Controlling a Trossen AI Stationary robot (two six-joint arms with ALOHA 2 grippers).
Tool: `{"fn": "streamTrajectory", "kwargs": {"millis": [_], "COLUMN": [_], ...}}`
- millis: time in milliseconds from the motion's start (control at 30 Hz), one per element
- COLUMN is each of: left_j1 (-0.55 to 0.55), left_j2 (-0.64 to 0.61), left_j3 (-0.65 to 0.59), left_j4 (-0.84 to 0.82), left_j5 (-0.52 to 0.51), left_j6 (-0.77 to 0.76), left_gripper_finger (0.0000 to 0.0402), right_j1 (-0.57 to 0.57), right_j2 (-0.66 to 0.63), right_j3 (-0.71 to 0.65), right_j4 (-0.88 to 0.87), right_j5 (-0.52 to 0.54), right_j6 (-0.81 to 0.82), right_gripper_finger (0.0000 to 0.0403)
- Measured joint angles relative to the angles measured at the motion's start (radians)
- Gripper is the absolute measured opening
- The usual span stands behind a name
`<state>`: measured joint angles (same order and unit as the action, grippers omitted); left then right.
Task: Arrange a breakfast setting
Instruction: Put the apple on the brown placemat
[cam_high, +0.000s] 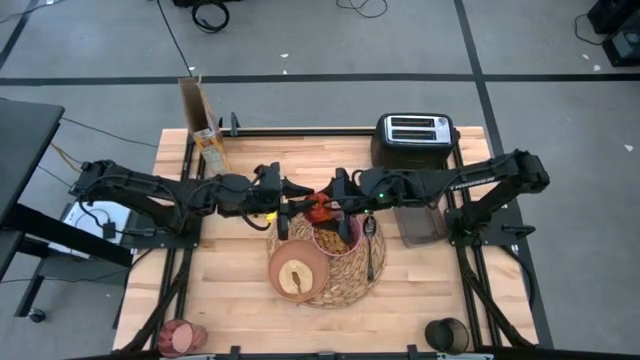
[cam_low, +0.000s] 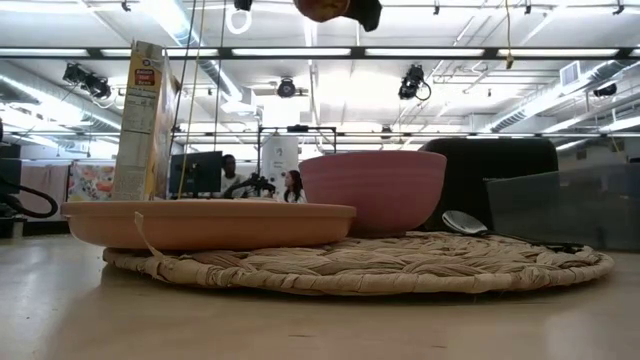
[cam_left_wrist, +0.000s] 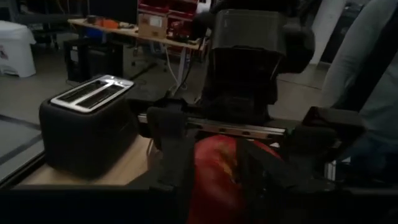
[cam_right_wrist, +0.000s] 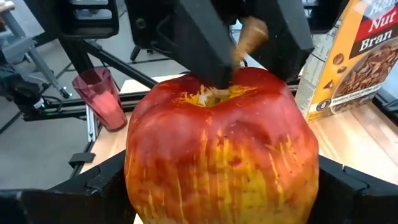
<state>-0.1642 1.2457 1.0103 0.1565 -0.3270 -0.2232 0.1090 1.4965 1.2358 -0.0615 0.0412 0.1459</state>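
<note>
- Looking down from the high view, the right hand (cam_high: 322, 208) and the left hand (cam_high: 296, 207) meet over the round woven straw placemat (cam_high: 350, 283); the red apple (cam_high: 319, 209) sits between them, above the small pink bowl (cam_high: 333, 238) and tan-brown plate (cam_high: 297, 273).
- Low view: coarse braided mat, smooth bowl, shallow plate.
- Left wrist view: left fingers (cam_left_wrist: 177, 143) flank the apple.
- Right wrist view: right hand clasps the glossy, yellow-streaked apple; left fingers pinch its stem (cam_right_wrist: 247, 37).

Wooden table (cam_high: 230, 290) with placemat (cam_high: 345, 285), toaster (cam_high: 415, 135), tumbler (cam_high: 180, 337).
</note>
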Motion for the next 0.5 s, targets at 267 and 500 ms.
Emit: {"fn": "streamTrajectory", "kwargs": {"millis": [267, 500], "left_j1": [0.000, 0.000], "left_j2": [-0.001, -0.002], "left_j3": [0.002, 0.002], "left_j4": [-0.046, -0.050], "left_j5": [0.016, 0.032], "left_j6": [0.026, 0.028], "left_gripper_finger": [0.0051, 0.0018], "right_j1": [-0.014, -0.023], "right_j2": [0.012, 0.012], "right_j3": [0.000, 0.000], "right_j4": [0.001, 0.001], "right_j5": [0.011, 0.014], "right_j6": [0.043, 0.043], "right_gripper_finger": [0.0337, 0.0352]}}
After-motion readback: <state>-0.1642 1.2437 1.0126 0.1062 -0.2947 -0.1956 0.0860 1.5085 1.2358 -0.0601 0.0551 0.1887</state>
